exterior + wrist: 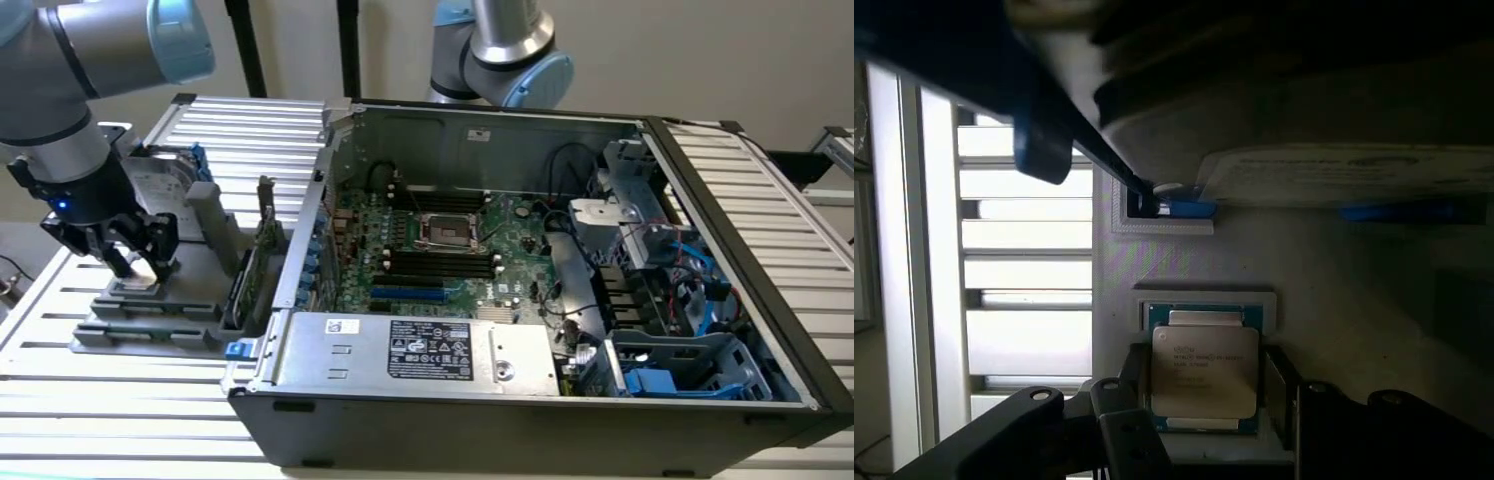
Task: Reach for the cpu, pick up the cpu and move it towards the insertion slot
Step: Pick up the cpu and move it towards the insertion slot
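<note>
Gripper [138,268]: fingers spread, one each side of the cpu [1206,372], flanking two opp. edges. Left-hand pad looks at the chip edge. Firm pinch not confirmed.

Cpu posn: flat in its nest on the grey fixture [147,325], toward the fixture edge away from the PC case [534,400], silver lid up, directly under the tool and centred between fingers.

Key relation: chip lies straight below the gripper, no lateral offset seen. Insertion slot [450,232] lies well apart, inside the case, toward the exterior view's right.
</note>
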